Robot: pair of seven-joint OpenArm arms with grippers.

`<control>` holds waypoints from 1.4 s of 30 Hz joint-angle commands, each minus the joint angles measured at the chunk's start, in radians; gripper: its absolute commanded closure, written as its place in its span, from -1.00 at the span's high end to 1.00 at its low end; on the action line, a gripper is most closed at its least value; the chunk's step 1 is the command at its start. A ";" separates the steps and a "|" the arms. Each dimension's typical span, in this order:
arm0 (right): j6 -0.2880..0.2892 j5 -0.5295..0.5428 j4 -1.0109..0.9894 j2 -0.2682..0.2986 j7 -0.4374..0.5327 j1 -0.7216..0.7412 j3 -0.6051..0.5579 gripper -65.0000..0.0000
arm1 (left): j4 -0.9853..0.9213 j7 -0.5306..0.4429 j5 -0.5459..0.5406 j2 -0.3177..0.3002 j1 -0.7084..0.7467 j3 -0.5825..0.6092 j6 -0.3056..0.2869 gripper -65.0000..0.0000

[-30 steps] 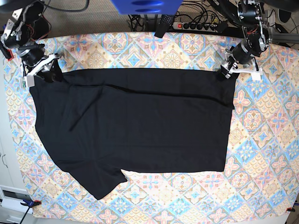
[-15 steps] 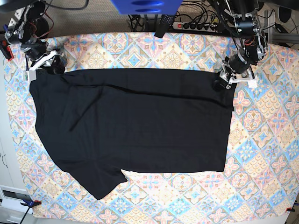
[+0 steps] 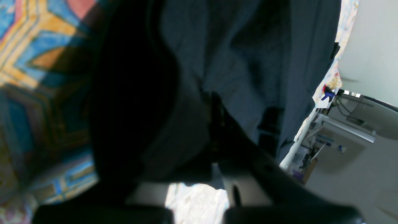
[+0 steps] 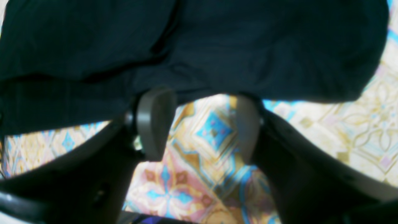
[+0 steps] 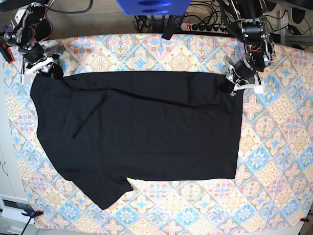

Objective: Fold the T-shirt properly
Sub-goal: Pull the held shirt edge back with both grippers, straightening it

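Observation:
The black T-shirt (image 5: 146,132) lies spread flat on the patterned tablecloth, one sleeve pointing to the near left. My left gripper (image 5: 234,84) sits at the shirt's far right corner. In the left wrist view, bunched dark cloth (image 3: 248,46) is pinched between its fingers, so the left gripper (image 3: 208,130) is shut on it. My right gripper (image 5: 49,68) is at the far left corner. In the right wrist view the gripper (image 4: 202,124) is open, tablecloth shows between its fingers (image 4: 155,121), and the shirt's edge (image 4: 217,40) lies just over the tips.
The tablecloth (image 5: 274,161) covers the whole table. Behind the far edge are a power strip (image 5: 205,27) with cables and a blue object (image 5: 151,6). A clamp (image 5: 32,213) grips the near left corner, beside a white cabinet.
The left gripper has closed on the far right corner of the shirt. The right gripper has opened wider and shifted slightly back and left at the far left corner.

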 commanded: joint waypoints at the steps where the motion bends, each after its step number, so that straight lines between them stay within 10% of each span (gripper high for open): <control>1: 0.011 0.019 0.004 0.012 0.014 0.006 0.007 0.09 | 0.009 0.011 -0.001 -0.011 0.006 0.001 0.003 -1.00; 29: 0.011 0.016 -0.469 0.088 0.111 0.212 0.050 0.09 | 0.010 0.040 -0.002 -0.012 0.039 -0.002 0.003 -1.00; 42: 0.011 -0.191 -0.489 0.101 0.103 0.288 0.096 0.09 | 0.012 0.040 -0.002 -0.032 0.052 -0.002 0.003 -1.00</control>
